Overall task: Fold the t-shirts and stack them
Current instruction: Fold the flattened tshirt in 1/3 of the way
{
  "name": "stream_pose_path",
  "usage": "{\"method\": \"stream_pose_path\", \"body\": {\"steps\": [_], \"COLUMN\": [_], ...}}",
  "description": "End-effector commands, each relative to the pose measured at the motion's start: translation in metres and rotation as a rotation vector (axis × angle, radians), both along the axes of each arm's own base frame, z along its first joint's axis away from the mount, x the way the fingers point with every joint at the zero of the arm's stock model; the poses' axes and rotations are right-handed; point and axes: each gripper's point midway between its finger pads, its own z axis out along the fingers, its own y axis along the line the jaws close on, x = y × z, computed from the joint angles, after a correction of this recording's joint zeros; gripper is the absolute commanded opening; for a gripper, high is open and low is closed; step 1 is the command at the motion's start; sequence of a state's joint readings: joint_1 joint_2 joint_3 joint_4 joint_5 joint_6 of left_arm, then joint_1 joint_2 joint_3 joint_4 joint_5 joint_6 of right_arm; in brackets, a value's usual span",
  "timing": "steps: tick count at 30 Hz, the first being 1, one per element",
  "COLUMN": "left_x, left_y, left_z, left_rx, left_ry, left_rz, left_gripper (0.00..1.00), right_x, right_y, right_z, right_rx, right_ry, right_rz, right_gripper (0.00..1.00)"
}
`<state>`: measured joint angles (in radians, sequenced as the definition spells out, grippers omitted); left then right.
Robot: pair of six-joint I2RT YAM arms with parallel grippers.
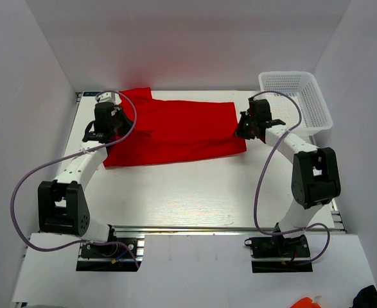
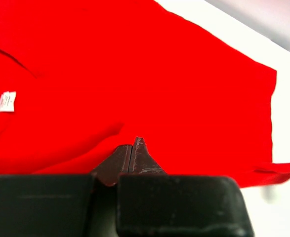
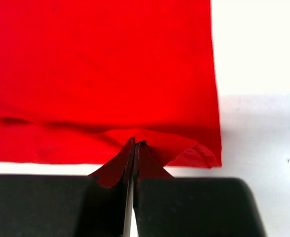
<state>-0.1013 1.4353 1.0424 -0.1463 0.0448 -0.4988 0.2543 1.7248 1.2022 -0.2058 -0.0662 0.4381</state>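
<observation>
The red t-shirt (image 1: 175, 131) lies partly folded at the back of the table, its long side running left to right. My left gripper (image 1: 119, 128) is at the shirt's left part, near the collar end. In the left wrist view its jaws (image 2: 132, 144) are closed tip to tip with the cloth (image 2: 184, 89) bunched up to them, and a white label (image 2: 5, 101) shows at the left. My right gripper (image 1: 241, 131) is at the shirt's right edge. In the right wrist view it (image 3: 136, 144) is shut on a raised pinch of the cloth (image 3: 110, 64) near the hem corner.
A white mesh basket (image 1: 297, 96) stands at the back right, just beyond the right arm. White walls close in the table at the back and both sides. The white tabletop (image 1: 188, 199) lies between the shirt and the arm bases.
</observation>
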Motion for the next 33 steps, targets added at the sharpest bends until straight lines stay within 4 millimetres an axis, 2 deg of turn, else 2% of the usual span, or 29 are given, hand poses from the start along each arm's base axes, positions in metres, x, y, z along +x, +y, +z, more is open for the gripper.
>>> {"method": "stream_pose_path", "body": {"steps": [1, 8, 10, 13, 14, 15, 17, 18, 19, 20, 21, 22, 23, 24, 25, 26, 27, 28, 29, 30, 31, 32, 33], "left_x": [0.024, 0.048, 0.056, 0.068, 0.071, 0.075, 0.085, 0.100, 0.104, 0.116, 0.131, 0.141, 0.163, 0.163, 0.168, 0.178, 0.180, 0.182, 0.182, 0.179, 0.174, 0.163, 0.157], "left_y": [0.007, 0.015, 0.017, 0.020, 0.020, 0.022, 0.022, 0.028, 0.028, 0.034, 0.035, 0.043, 0.052, 0.053, 0.062, 0.066, 0.062, 0.065, 0.057, 0.052, 0.048, 0.041, 0.038], "left_z": [0.036, 0.025, 0.028, 0.016, 0.014, 0.010, -0.007, -0.012, -0.002, -0.027, -0.017, -0.023, -0.024, -0.036, -0.037, -0.018, -0.019, -0.014, -0.009, -0.006, 0.008, -0.002, -0.001], "left_rx": [0.027, 0.064, 0.069, 0.093, 0.093, 0.100, 0.112, 0.126, 0.123, 0.134, 0.138, 0.137, 0.134, 0.140, 0.129, 0.112, 0.102, 0.091, 0.067, 0.053, 0.051, 0.033, 0.023], "left_ry": [-0.130, -0.126, -0.132, -0.098, -0.094, -0.086, -0.070, -0.079, -0.102, -0.058, -0.062, -0.032, -0.021, 0.046, 0.062, 0.035, 0.043, 0.034, 0.026, 0.019, -0.007, 0.020, 0.019], "left_rz": [0.031, 0.054, 0.066, 0.081, 0.081, 0.093, 0.087, 0.105, 0.107, 0.124, 0.134, 0.162, 0.202, 0.211, 0.249, 0.264, 0.244, 0.237, 0.198, 0.174, 0.147, 0.110, 0.092], "left_gripper": [0.00, 0.00, 0.00, 0.00, 0.09, 0.14, 0.16, 0.19, 0.23, 0.31, 0.65, 0.74, 1.00, 1.00, 1.00, 1.00, 1.00, 1.00, 1.00, 1.00, 1.00, 1.00, 1.00], "right_x": [0.022, 0.050, 0.050, 0.057, 0.060, 0.060, 0.067, 0.073, 0.075, 0.075, 0.084, 0.086, 0.089, 0.089, 0.088, 0.088, 0.085, 0.083, 0.078, 0.074, 0.069, 0.066, 0.055], "right_y": [-0.010, -0.017, -0.017, -0.017, -0.016, -0.016, -0.013, -0.014, -0.014, -0.007, -0.004, -0.005, -0.003, -0.003, -0.003, -0.001, -0.003, 0.001, -0.001, -0.001, -0.001, -0.002, -0.002], "right_z": [0.007, 0.005, -0.002, -0.003, -0.002, -0.009, -0.010, -0.018, -0.015, -0.025, -0.014, -0.015, -0.011, -0.010, -0.008, 0.003, 0.004, 0.012, 0.013, 0.017, 0.013, 0.013, 0.007], "right_rx": [-0.046, -0.076, -0.080, -0.077, -0.083, -0.088, -0.094, -0.092, -0.096, -0.081, -0.071, -0.074, -0.072, -0.073, -0.072, -0.068, -0.071, -0.067, -0.074, -0.071, -0.074, -0.076, -0.077], "right_ry": [-0.011, -0.008, 0.013, 0.010, 0.003, 0.018, -0.006, -0.002, -0.011, 0.009, -0.019, -0.014, -0.025, -0.027, -0.029, -0.053, -0.055, -0.073, -0.073, -0.076, -0.067, -0.064, -0.041], "right_rz": [-0.047, -0.091, -0.090, -0.084, -0.075, -0.073, -0.057, -0.050, -0.045, -0.016, -0.001, 0.002, 0.004, 0.007, 0.009, 0.021, 0.023, 0.044, 0.052, 0.053, 0.065, 0.065, 0.071], "right_gripper": [0.00, 0.00, 0.00, 0.00, 0.00, 0.00, 0.00, 0.00, 0.00, 0.01, 0.05, 0.13, 0.20, 0.28, 0.44, 0.53, 0.60, 0.81, 0.90, 0.90, 0.90, 0.90, 0.90]}}
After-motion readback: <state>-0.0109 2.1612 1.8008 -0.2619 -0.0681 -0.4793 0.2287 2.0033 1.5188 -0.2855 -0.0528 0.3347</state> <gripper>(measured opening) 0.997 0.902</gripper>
